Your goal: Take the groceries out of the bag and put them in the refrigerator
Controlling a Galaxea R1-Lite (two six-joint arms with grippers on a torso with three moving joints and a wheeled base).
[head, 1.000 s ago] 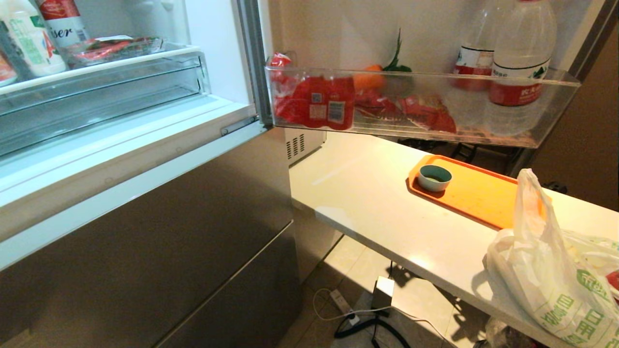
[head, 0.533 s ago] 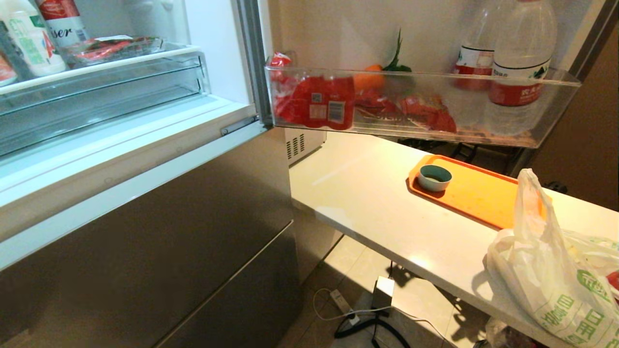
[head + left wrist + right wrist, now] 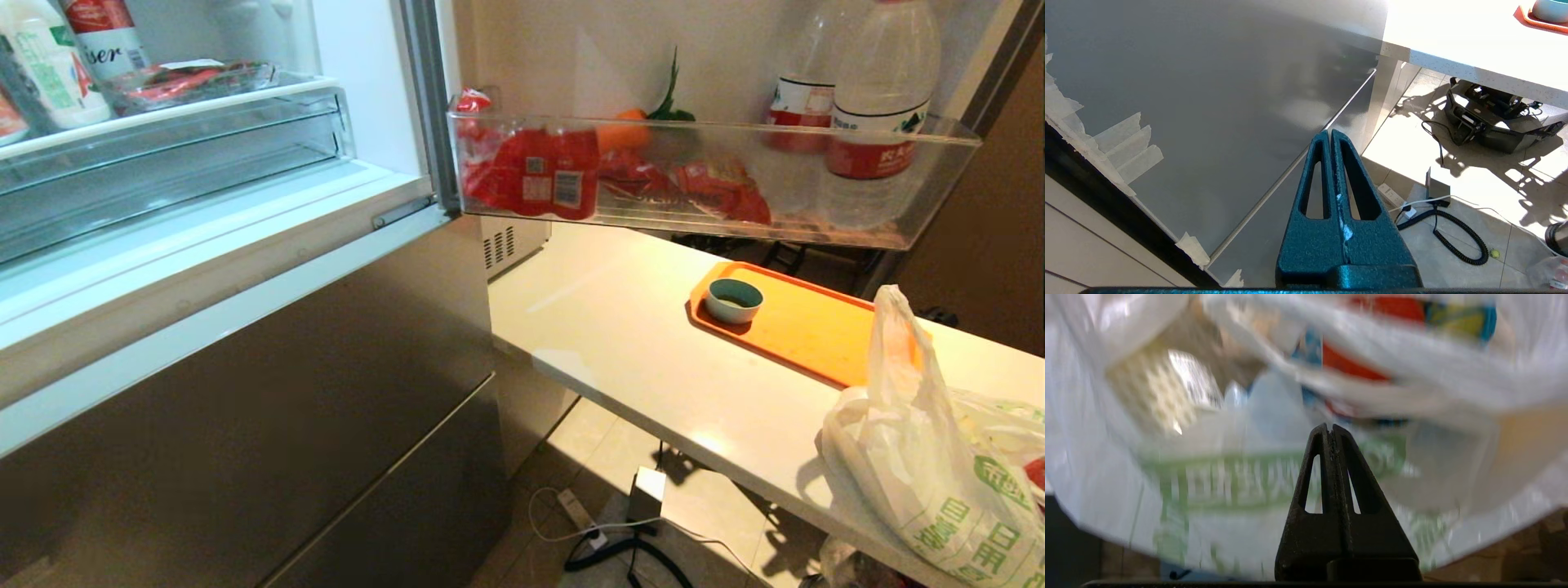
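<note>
Change from the earlier frames: none visible in the head view; fridge, counter, tray and bag lie exactly as they did 1 second ago, and neither arm shows there.

Right gripper (image 3: pixel 1331 426): fingers pressed together, nothing between them. Tip points at the bag (image 3: pixel 1229 486), close before the wall with green print; contact cannot be told. Blurred red, blue and yellow packs show through the plastic.

Left gripper (image 3: pixel 1331 132): jaws pressed together, empty, held apart from the closed grey lower door of the refrigerator (image 3: pixel 1216 94); tape scraps (image 3: pixel 1122 147) at left of that frame.

Bag (image 3: pixel 939 465): lower right of the head frame, on the white counter (image 3: pixel 620 327), handle standing up, beside the orange tray (image 3: pixel 808 327).

Tray: holds 1 small teal bowl (image 3: pixel 734 300).

Refrigerator (image 3: pixel 245 392): left half of the frame, upper door swung open at upper right. Door bin (image 3: pixel 710 184) holds red packs and 2 water bottles (image 3: pixel 878 106).
</note>
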